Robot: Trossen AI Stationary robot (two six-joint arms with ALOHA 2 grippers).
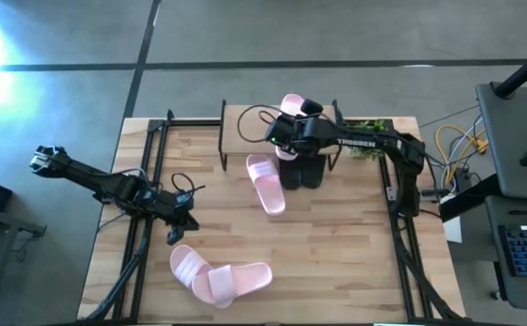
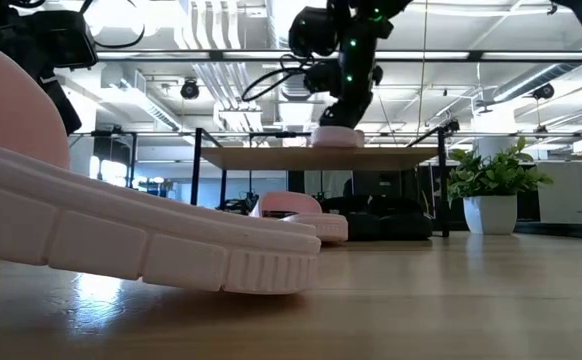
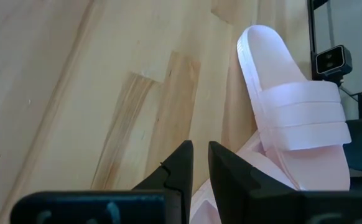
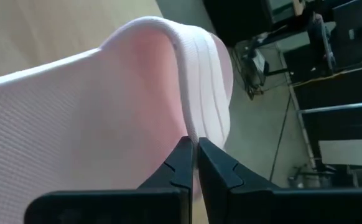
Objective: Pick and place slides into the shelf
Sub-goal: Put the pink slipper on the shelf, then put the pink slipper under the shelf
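The shelf [image 2: 271,157] stands at the table's far middle. My right gripper [image 2: 343,118] is over it, shut on a pale pink slide [image 2: 338,137] that is level with the plank top. Whether that slide rests on the plank, I cannot tell. Two black slides [image 1: 303,172] stand under the shelf on the table. A pink slide [image 1: 265,184] lies on its sole just in front. Two more pink slides [image 1: 191,267] [image 1: 238,281] lie overlapping near the table's front left. My left gripper [image 3: 199,152] hangs just above them, fingers a narrow gap apart with nothing between. My right gripper pinches the edge of the pink slide's strap [image 4: 190,127] between its two fingers [image 4: 178,162]. It comes slanting down from above. The strap arches away from the fingers, and the footbed [image 4: 56,124] lies beneath it. The slide sits roughly level at the shelf's top.
A potted plant [image 1: 368,149] stands at the table's far right, beside the shelf. Black frame rails [image 1: 146,163] run along the table's left and right sides. A small camera [image 3: 332,61] sits at the near edge, by the two pink slides. Bare wood lies in the table's middle [image 1: 336,235].
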